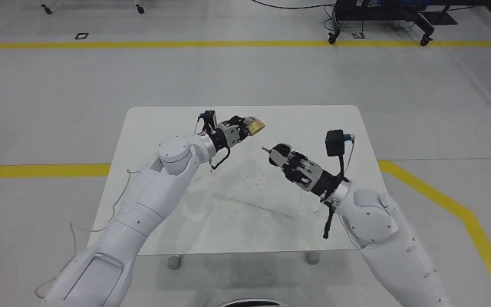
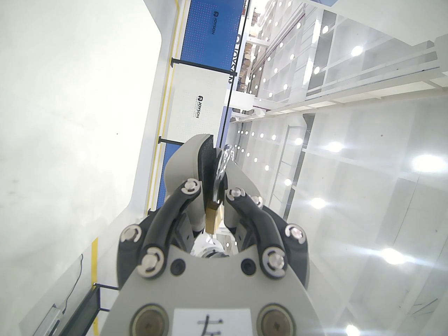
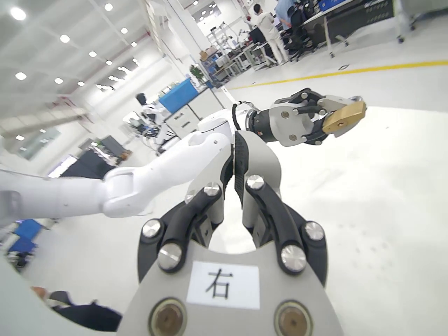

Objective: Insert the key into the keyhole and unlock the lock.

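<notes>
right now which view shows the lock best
The right wrist view: the brass lock shows its broad face, clamped in the left pincer. The top view shows it small at that pincer's tip. The left wrist view catches a narrow brass edge and the shackle between the fingers.

Top looks down — right wrist shares left tool (image 1: 247, 126).

Lock (image 1: 256, 124): small brass padlock with silver shackle (image 2: 224, 160). Clamped between left jaws, held tilted in air above far middle of counter (image 1: 153, 153). Key (image 1: 265, 150): only small tip visible, protruding from closed right jaws, pointing toward lock, apart from it.
</notes>
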Controlling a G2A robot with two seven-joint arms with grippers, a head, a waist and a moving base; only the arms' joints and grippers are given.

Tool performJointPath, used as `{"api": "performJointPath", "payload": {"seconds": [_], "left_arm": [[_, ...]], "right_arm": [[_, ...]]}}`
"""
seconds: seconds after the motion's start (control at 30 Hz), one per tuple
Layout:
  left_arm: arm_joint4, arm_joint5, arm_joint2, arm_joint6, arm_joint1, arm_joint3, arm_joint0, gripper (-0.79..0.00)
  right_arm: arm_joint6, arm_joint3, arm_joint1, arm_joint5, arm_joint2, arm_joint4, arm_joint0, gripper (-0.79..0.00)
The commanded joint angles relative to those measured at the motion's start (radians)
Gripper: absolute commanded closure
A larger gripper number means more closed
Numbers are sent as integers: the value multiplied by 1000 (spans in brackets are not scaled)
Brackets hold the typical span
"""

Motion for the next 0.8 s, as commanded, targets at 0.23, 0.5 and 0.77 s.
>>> {"api": "performJointPath", "payload": {"seconds": [0.23, 0.5, 0.77], "left_arm": [[0, 0, 0, 0, 0, 0, 0, 0], [0, 0, 0, 0, 0, 0, 0, 0], [0, 0, 0, 0, 0, 0, 0, 0]], "right_arm": [[-184, -65, 1, 123, -63, -722, -90, 0], [-280, -51, -12, 263, -132, -856, -98, 0], [-280, -51, -12, 263, -132, -856, -98, 0]]}}
